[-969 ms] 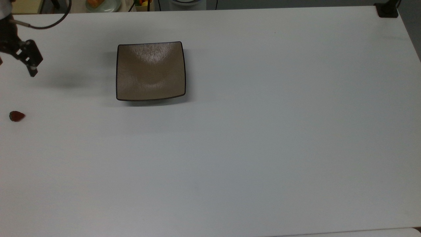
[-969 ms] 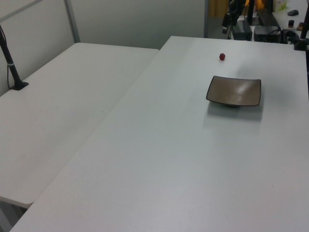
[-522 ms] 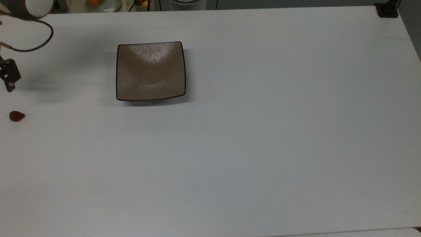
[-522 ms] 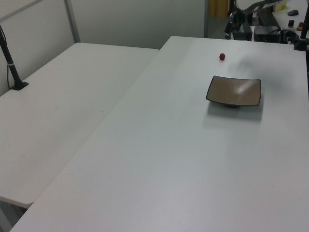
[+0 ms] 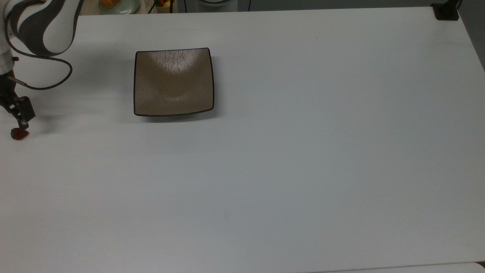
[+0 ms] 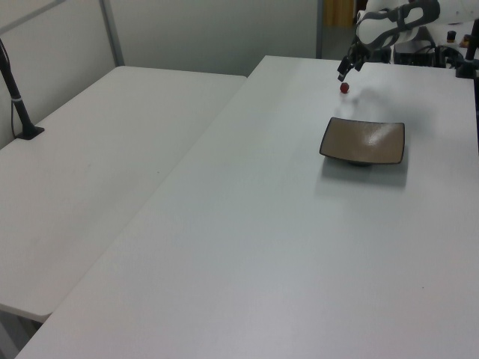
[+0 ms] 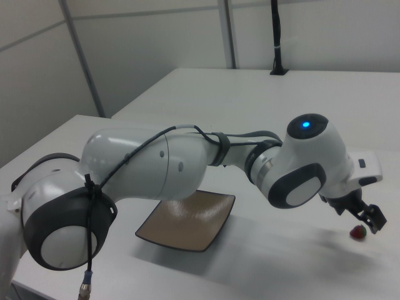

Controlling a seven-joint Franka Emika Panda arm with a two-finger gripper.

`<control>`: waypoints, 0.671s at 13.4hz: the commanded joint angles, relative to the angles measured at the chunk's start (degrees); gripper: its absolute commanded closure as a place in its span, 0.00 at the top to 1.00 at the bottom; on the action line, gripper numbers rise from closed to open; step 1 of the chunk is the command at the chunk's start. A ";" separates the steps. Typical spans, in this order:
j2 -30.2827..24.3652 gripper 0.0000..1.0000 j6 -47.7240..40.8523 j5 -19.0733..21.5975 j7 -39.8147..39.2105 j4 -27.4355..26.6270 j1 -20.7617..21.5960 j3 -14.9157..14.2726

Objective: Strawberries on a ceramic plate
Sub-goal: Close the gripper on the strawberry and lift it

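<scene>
A small dark-red strawberry (image 5: 19,134) lies on the white table near the top view's left edge, well apart from the plate. The square brown ceramic plate (image 5: 173,81) with its thin black rim sits bare to the strawberry's right in the top view. My gripper (image 5: 19,127) hangs just over the strawberry, its tip at the berry's upper edge. In the left view the gripper (image 6: 342,77) is directly above the strawberry (image 6: 344,87), beyond the plate (image 6: 363,140). In the right view the gripper (image 7: 373,226) sits beside the strawberry (image 7: 357,232), with the plate (image 7: 187,222) partly behind my arm.
My white arm (image 7: 187,162) reaches in at the top view's upper left corner, clear of the plate. A black clamp (image 5: 446,11) sits on the top view's far right corner. A second white table (image 6: 105,157) with a black post (image 6: 19,105) adjoins on the left view's left.
The gripper has swung from near the table's far edge down to just over the strawberry. The strawberry and the plate have not moved.
</scene>
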 commanded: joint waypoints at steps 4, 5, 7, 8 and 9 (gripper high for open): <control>4.06 0.97 7.45 1.05 1.01 0.28 0.47 0.31; 4.15 0.90 8.07 1.05 0.92 0.28 0.56 0.31; 4.24 0.76 8.08 0.97 0.66 0.19 0.56 0.31; 4.24 0.64 8.16 1.05 0.74 0.19 0.56 0.31; 4.24 0.53 8.08 1.05 0.74 0.19 0.56 0.31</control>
